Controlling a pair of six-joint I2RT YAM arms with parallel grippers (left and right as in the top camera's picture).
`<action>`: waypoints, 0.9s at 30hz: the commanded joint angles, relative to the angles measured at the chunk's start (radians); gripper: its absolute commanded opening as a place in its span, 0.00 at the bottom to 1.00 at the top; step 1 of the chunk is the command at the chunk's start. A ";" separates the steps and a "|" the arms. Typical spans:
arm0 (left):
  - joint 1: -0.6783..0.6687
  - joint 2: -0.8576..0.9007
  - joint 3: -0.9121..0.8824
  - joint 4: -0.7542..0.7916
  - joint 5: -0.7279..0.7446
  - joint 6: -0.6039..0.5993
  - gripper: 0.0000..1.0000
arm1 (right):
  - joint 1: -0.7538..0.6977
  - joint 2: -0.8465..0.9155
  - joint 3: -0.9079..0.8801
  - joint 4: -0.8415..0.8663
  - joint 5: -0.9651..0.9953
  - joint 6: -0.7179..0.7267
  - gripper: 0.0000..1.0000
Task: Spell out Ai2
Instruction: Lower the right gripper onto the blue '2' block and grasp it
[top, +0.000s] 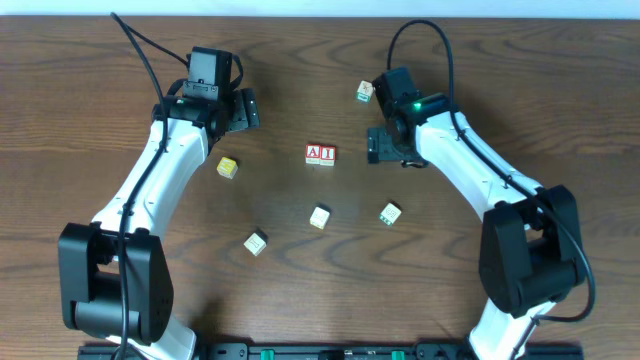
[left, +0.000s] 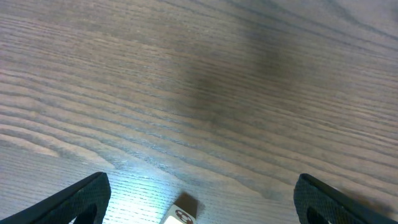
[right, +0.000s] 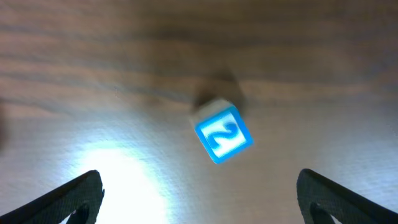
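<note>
The red "A" cube and red "I" cube sit side by side at the table's middle. The blue "2" cube lies tilted on the wood ahead of my right gripper, which is open and empty above it. In the overhead view it is hidden under my right gripper. My left gripper is open and empty at the back left. The left wrist view shows its jaws wide apart over bare wood.
A yellow cube lies left of the letters. A cream cube, a green-marked cube and another cube lie in front. A cream cube with a dark red mark shows at the left wrist view's bottom edge.
</note>
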 joint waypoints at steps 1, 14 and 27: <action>0.003 0.002 0.014 -0.003 -0.014 0.006 0.95 | -0.036 -0.011 -0.006 -0.040 -0.004 0.231 0.96; 0.003 0.002 0.014 -0.003 -0.014 0.006 0.96 | -0.063 -0.003 -0.017 0.000 -0.089 1.028 0.90; 0.003 0.002 0.014 -0.003 -0.013 0.006 0.95 | -0.078 0.090 -0.017 0.062 -0.079 1.087 0.81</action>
